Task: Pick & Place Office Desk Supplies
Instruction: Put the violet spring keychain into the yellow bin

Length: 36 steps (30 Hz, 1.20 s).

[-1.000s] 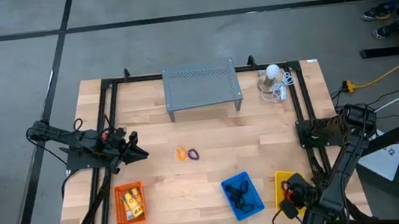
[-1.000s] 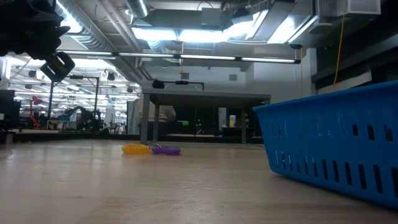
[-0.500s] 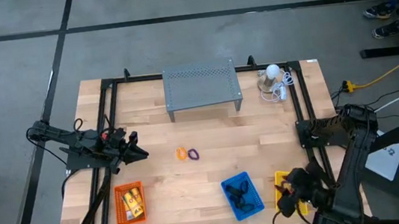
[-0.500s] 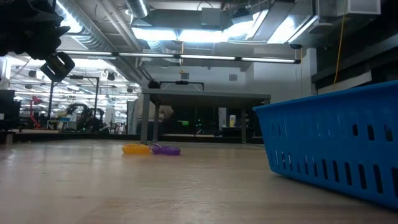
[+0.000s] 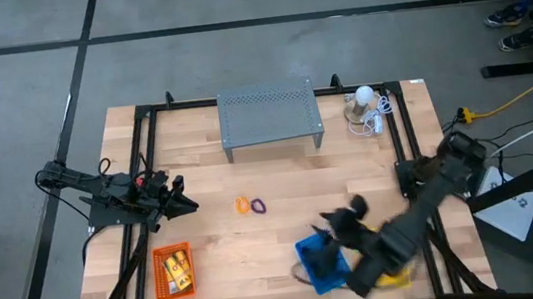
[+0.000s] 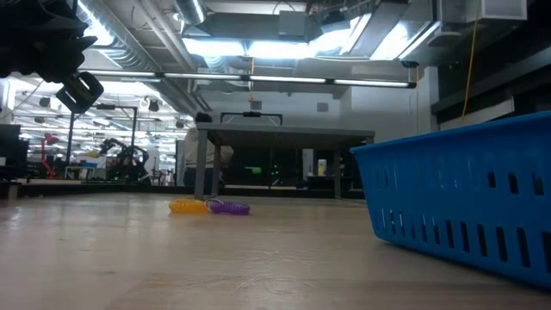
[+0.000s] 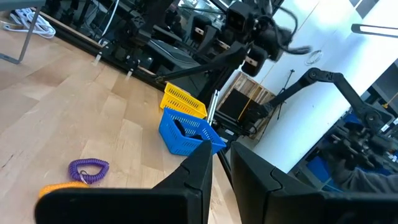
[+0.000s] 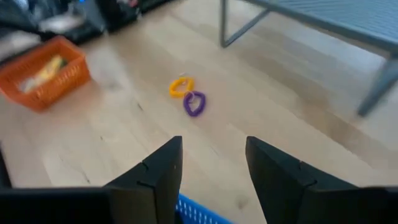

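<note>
High view: yellow-orange packets point(image 5: 177, 270) lie in the orange basket point(image 5: 173, 272), black clips point(image 5: 319, 254) in the blue basket point(image 5: 322, 261). Orange loop point(image 5: 243, 205) and purple loop point(image 5: 258, 207) remain mid-table. Right gripper point(image 8: 208, 163) is spread, empty, above the blue basket. Left gripper point(image 7: 221, 163) waits nearly closed, empty.

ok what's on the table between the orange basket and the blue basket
Nothing: in the high view only bare wood separates the orange basket from the blue basket. The orange loop and purple loop lie farther back.

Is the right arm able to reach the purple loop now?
Probably yes. The right end effector is open above the blue basket and faces the purple loop, with only bare table between them.
</note>
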Tool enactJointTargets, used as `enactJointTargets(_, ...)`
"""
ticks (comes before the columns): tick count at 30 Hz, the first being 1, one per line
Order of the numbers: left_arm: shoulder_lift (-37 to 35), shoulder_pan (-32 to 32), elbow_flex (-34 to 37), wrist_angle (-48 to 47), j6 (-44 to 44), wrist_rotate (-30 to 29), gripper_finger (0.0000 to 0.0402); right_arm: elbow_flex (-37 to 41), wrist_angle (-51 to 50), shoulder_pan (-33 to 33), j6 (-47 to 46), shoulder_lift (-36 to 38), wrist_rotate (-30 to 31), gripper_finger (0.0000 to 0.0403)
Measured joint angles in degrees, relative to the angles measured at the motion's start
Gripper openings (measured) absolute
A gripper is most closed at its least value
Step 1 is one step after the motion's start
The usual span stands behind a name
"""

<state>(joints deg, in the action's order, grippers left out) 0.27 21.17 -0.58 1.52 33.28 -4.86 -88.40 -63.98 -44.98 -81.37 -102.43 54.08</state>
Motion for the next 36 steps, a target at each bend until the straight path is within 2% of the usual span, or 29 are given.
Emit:
enactJointTargets(3,0.0,0.0,0.0,0.0,0.0,0.0,0.0054,0.0,10.1,6.1,16.3,0.0,-5.5,0.0171)
enactJointTargets(7,0.0,0.0,0.0,0.0,0.0,0.0,0.0054,0.0,20.4,14.5,32.5,0.0,-15.1,0.0169)
enactJointTargets(12,0.0,0.0,0.0,0.0,0.0,0.0,0.0054,3.0,30.5,24.6,40.7,-0.5,-34.0,0.0169)
enactJointTargets(14,0.0,0.0,0.0,0.0,0.0,0.0,0.0054,4.5,31.6,27.6,41.4,-1.7,-38.7,0.0169)
enactJointTargets(21,0.0,0.0,0.0,0.0,0.0,0.0,0.0054,5.7,30.1,33.7,40.0,-8.4,-37.4,0.0169)
enactJointTargets(25,0.0,0.0,0.0,0.0,0.0,0.0,0.0054,5.5,34.0,36.0,39.8,-12.5,-40.7,0.0169)
enactJointTargets(31,0.0,0.0,0.0,0.0,0.0,0.0,0.0054,5.5,40.1,36.8,39.5,-17.0,-43.2,0.0169)
enactJointTargets(36,0.0,0.0,0.0,0.0,0.0,0.0,0.0054,5.5,40.0,36.8,38.3,-18.1,-43.5,0.0169)
